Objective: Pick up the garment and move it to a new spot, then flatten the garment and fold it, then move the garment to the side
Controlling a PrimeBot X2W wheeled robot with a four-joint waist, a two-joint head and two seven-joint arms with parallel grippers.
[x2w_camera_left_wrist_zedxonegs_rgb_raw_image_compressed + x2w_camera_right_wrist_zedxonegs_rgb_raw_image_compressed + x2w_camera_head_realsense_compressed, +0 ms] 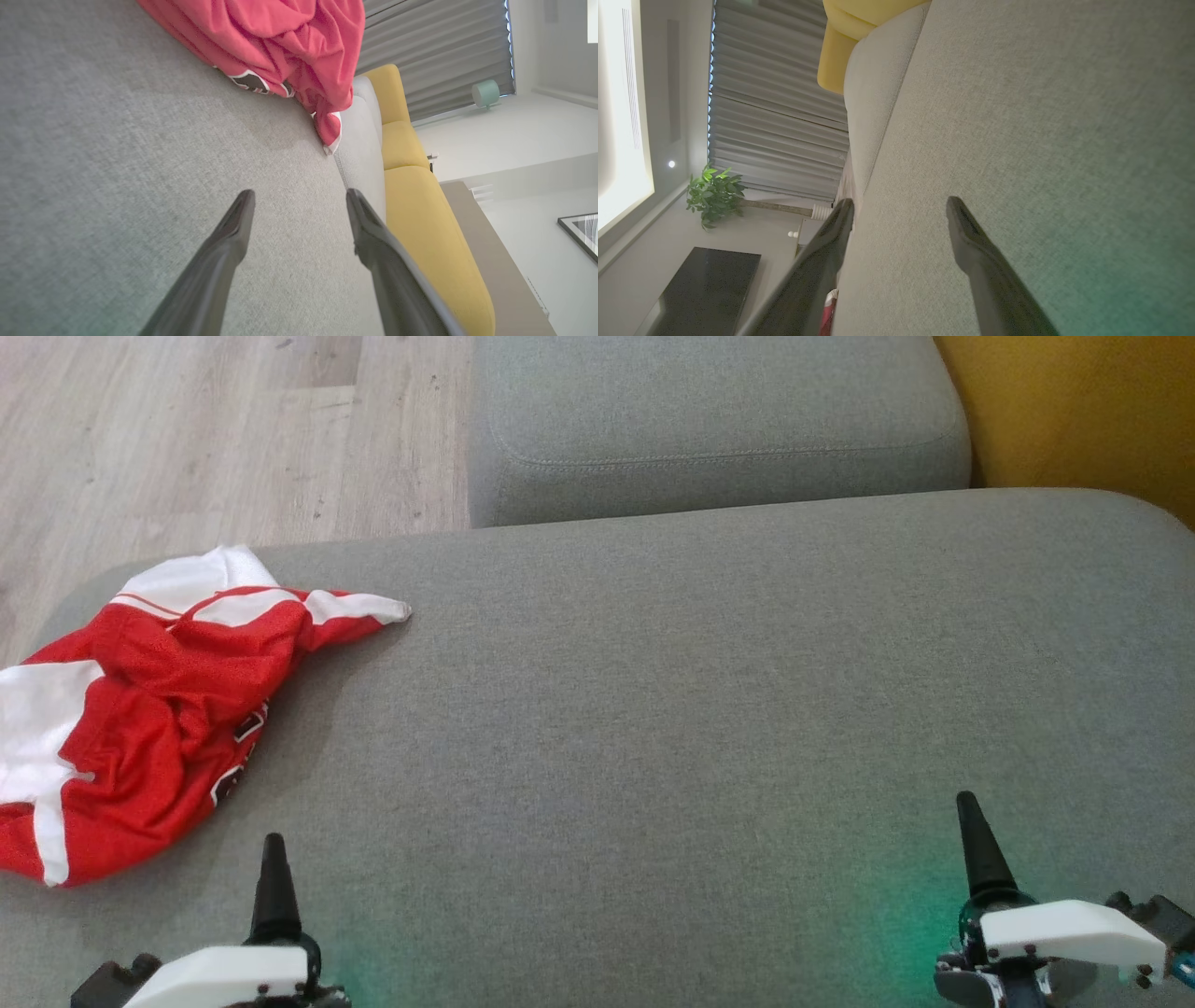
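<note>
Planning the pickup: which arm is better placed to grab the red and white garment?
Probably left. The left gripper hangs open beside the garment; the right gripper sits far across the cushion.

No text, brand or number legible.

Only candidate: a black marking edged in white [245, 733] on the crumpled red-and-white mesh jersey [140, 700]. Head view: it sits just ahead of the left gripper [299, 198] fingertip, a shade outboard. Folds swallow most of it. Two broken pieces show, and I cannot tell letter from numeral.

Left wrist view: same marking [252, 81] on the jersey [280, 37], well beyond the fingertips, up and slightly left of the left-hand finger. Half tucked under a red fold, cut off and soft-focus. Unreadable here too.
</note>
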